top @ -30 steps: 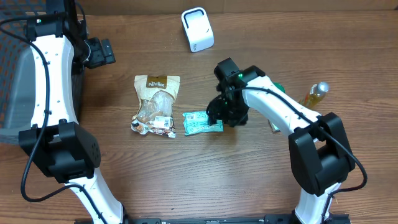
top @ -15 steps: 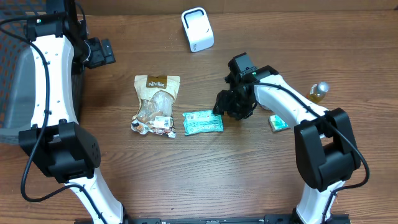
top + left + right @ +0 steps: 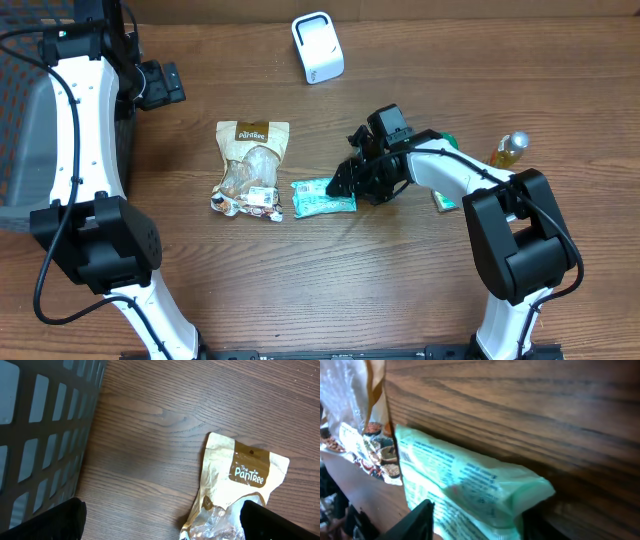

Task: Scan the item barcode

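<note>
- The right pincer (image 3: 345, 183) has swung back left since half a second ago; its tips now sit at the right end of the green packet (image 3: 322, 197).
- In the wrist view that end lies between the two fingers (image 3: 417, 520) (set narrower than a second ago); whether they actually pinch it I cannot tell.
- The packet lies flat on the worktop (image 3: 300, 290), just right of the Pantree bag (image 3: 250, 165), hardly moved and well apart from the white scanner (image 3: 318, 47).
- The left pincer (image 3: 162, 522) stays wide and empty near the basket (image 3: 40, 425).
</note>
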